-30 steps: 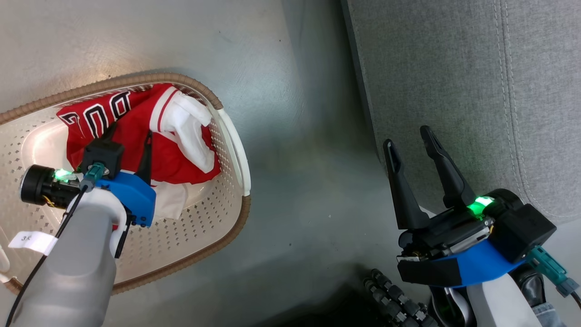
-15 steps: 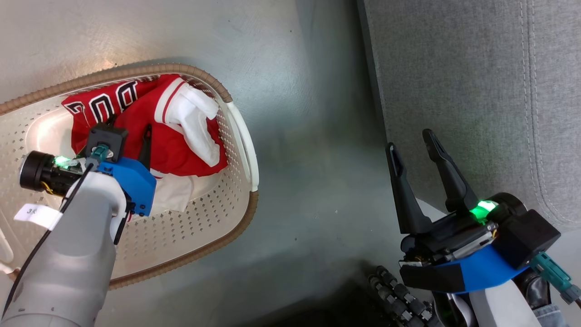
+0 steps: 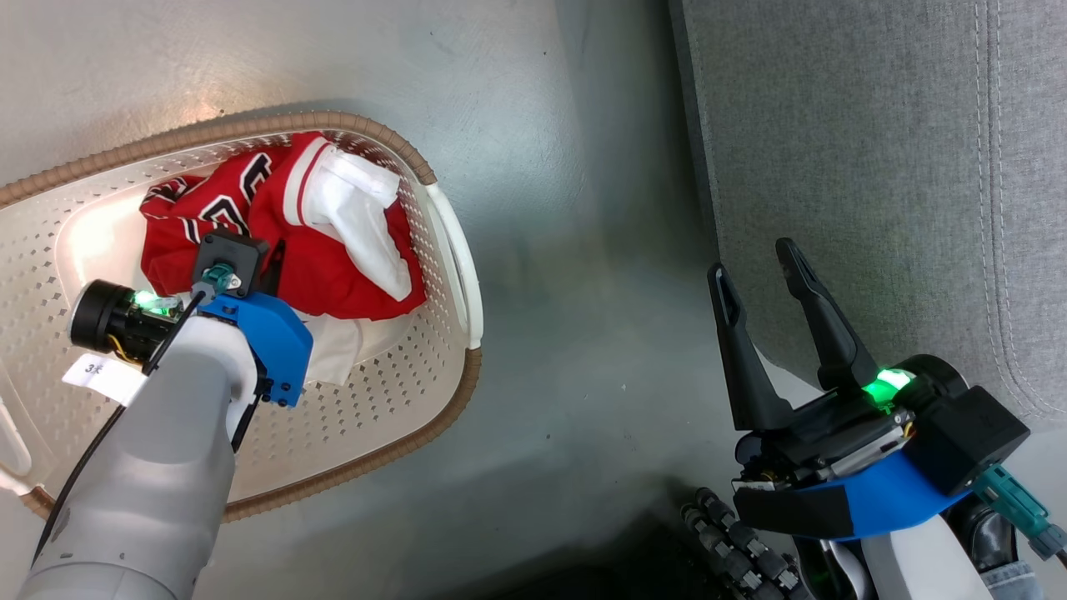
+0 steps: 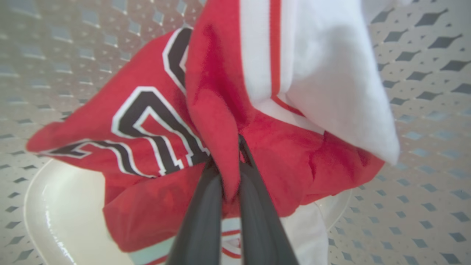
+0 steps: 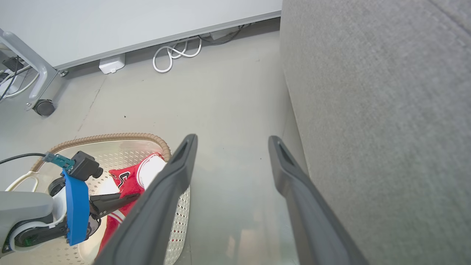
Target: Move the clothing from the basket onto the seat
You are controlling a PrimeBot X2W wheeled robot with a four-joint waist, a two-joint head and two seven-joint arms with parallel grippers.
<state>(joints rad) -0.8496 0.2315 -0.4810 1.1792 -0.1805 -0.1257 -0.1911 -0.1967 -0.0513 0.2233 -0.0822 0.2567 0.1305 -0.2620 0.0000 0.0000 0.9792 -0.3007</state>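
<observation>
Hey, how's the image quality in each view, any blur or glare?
Head view: sharp, with a glare patch on the floor beside the basket rim. Left wrist view: soft, the clothing and the left tool smeared, basket holes hazy. Right wrist view: crisp, the right tool close and large, a pale sheen on the floor.

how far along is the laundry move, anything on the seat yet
Done: nothing yet; the clothing lies in the basket. In hand: the left gripper is shut on a fold of the red fabric. To do: lift it over to the seat, release, then fetch whatever remains. The right gripper is open, holding nothing.
</observation>
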